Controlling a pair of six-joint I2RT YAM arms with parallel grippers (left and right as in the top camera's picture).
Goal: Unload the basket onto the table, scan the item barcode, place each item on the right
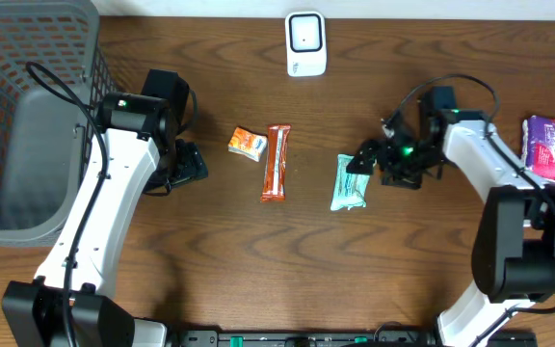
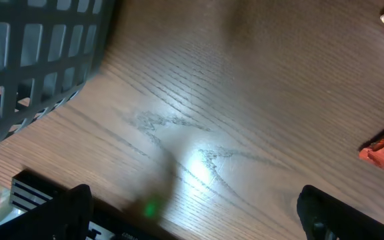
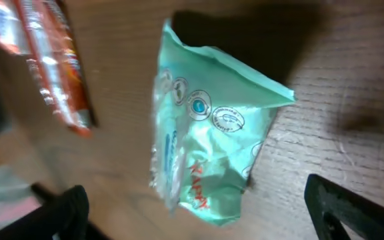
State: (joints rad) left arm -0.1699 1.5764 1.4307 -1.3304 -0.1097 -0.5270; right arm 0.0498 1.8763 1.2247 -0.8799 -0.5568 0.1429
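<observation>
**Green packet [image 1: 349,182] lying loose, scan not showing as done**

Green packet is lying flat on the surface [image 1: 258,260], right of its middle and well apart from the white scanner [image 1: 305,43], which is sitting at the middle of the far edge. The right fingers [image 3: 359,213] are standing wide on either side of it, gripping nothing; the wrist view is showing the crumpled wrapper resting on the wood between them. The left fingers [image 2: 339,217] are also spread wide and empty, hanging over bare wood near the grey basket [image 1: 104,67] at the left edge.

An orange bar [image 1: 276,162] and a small orange packet [image 1: 247,144] are lying near the middle, and a purple packet [image 1: 554,149] is sitting at the right edge.

As a judgement, nothing is being presented to the scanner, so the scan itself is looking undone for this packet: gripping it, lifting it, and turning its barcode toward the scanner all seem to be remaining. No barcode is readable on the face showing.
</observation>
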